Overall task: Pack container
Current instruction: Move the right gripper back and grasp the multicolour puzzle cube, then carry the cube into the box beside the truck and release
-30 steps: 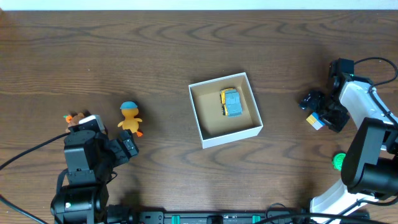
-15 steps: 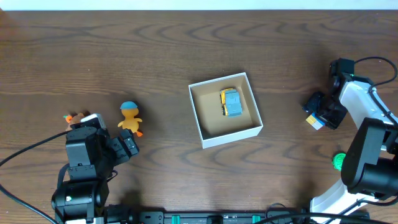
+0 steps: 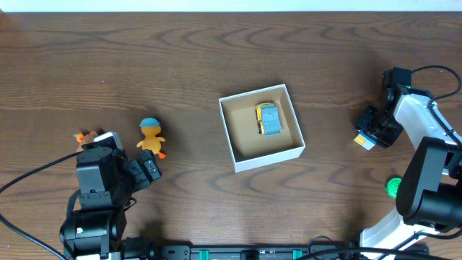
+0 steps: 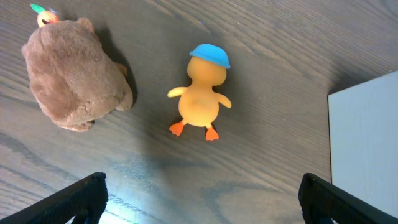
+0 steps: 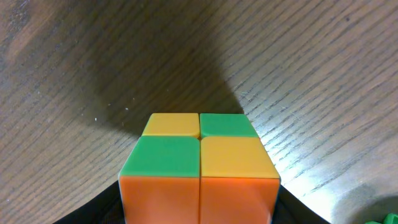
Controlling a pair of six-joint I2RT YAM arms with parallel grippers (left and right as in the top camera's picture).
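The container [image 3: 268, 157], a low white box with a brown floor, sits mid-table and holds a yellow-and-blue toy car [image 3: 268, 119]. At the far right my right gripper [image 3: 369, 130] is shut on a small colour cube [image 3: 365, 139]. In the right wrist view the cube [image 5: 199, 162] fills the space between the black fingers [image 5: 102, 208], showing green, yellow and orange faces just above the table. My left gripper [image 4: 202, 205] stands open over bare wood, short of a yellow duck with a blue cap [image 4: 202, 94].
A brown plush toy [image 4: 71, 74] lies left of the duck [image 3: 150, 136]. The container's white corner [image 4: 367, 143] shows at the right edge of the left wrist view. A small green object [image 3: 393, 187] sits near the right arm's base.
The right gripper's fingers have closed in on the colour cube. The left arm, duck, plush and container have not moved.
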